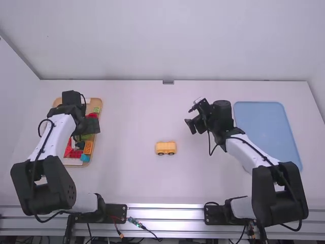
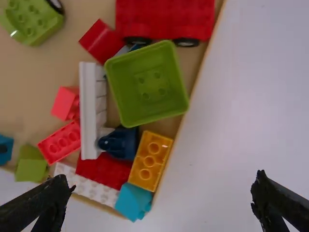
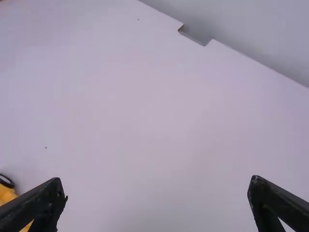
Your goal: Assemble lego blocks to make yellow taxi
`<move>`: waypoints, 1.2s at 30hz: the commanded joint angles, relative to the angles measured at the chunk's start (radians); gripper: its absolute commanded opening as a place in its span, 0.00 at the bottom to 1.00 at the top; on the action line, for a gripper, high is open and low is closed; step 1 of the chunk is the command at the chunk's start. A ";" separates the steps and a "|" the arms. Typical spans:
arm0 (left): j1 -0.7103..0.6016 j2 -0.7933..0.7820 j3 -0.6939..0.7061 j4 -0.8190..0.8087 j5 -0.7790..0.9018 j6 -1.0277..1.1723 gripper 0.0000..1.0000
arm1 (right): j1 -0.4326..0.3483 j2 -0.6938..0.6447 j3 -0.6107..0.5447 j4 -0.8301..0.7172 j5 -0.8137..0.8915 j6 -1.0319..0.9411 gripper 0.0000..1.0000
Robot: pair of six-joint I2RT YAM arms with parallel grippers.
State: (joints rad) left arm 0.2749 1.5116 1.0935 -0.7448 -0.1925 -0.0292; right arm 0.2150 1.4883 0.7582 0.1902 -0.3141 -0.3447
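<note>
A yellow wheeled block piece sits upright near the table's middle; part of the same yellow piece shows at the left edge of the right wrist view. Above the block tray is my left gripper; in its own view the left gripper is open with nothing between its fingers. Beneath it lies an orange-yellow brick, beside a dark blue piece and a turquoise piece. My right gripper hangs over the table, right of and beyond the yellow piece; the right gripper stands open and holds nothing.
The tan tray at the far left holds several loose pieces, among them a green square box, a red wheeled base and a white brick. A blue tray lies at the right, beside the right arm.
</note>
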 commanded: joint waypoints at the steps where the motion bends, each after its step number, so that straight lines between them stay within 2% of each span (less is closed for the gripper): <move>1: 0.006 -0.008 -0.027 0.005 -0.087 0.023 0.99 | -0.014 -0.018 0.031 0.016 0.001 0.005 1.00; 6: 0.013 -0.008 -0.065 0.080 -0.088 0.022 1.00 | -0.021 -0.018 0.040 0.032 0.001 0.014 1.00; 7: 0.015 -0.008 -0.080 0.104 -0.085 0.019 0.91 | -0.021 -0.018 0.045 0.029 0.001 0.020 1.00; 8: 0.013 -0.008 -0.102 0.130 -0.086 0.019 0.79 | -0.020 -0.018 0.048 0.031 0.001 0.027 1.00; 9: 0.010 -0.008 -0.122 0.151 -0.086 0.019 0.74 | -0.019 -0.018 0.049 0.034 0.001 0.026 1.00; 15: 0.021 -0.008 -0.223 0.296 -0.077 0.019 0.69 | -0.021 -0.018 0.049 0.042 0.002 0.023 1.00; 18: 0.014 -0.008 -0.246 0.325 -0.054 0.019 0.71 | -0.030 -0.018 0.057 0.031 0.001 0.024 1.00; 20: 0.016 -0.008 -0.257 0.336 -0.052 0.019 0.84 | -0.040 -0.018 0.070 0.007 0.001 0.023 1.00; 23: 0.027 -0.008 -0.256 0.332 -0.025 0.030 0.93 | -0.045 -0.018 0.080 -0.013 0.001 0.023 1.00; 27: 0.061 -0.008 -0.256 0.339 0.159 0.151 0.93 | -0.046 -0.018 0.088 -0.017 0.001 0.024 0.99; 32: 0.102 -0.006 -0.255 0.310 0.124 0.113 0.90 | -0.046 -0.018 0.088 -0.010 0.002 0.023 1.00; 36: 0.106 -0.003 -0.253 0.282 0.123 0.116 0.80 | -0.046 -0.018 0.088 0.009 0.001 0.025 1.00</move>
State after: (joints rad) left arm 0.3790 1.5116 0.8459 -0.4564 -0.0814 0.0780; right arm 0.1699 1.4883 0.8124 0.1936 -0.3111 -0.3195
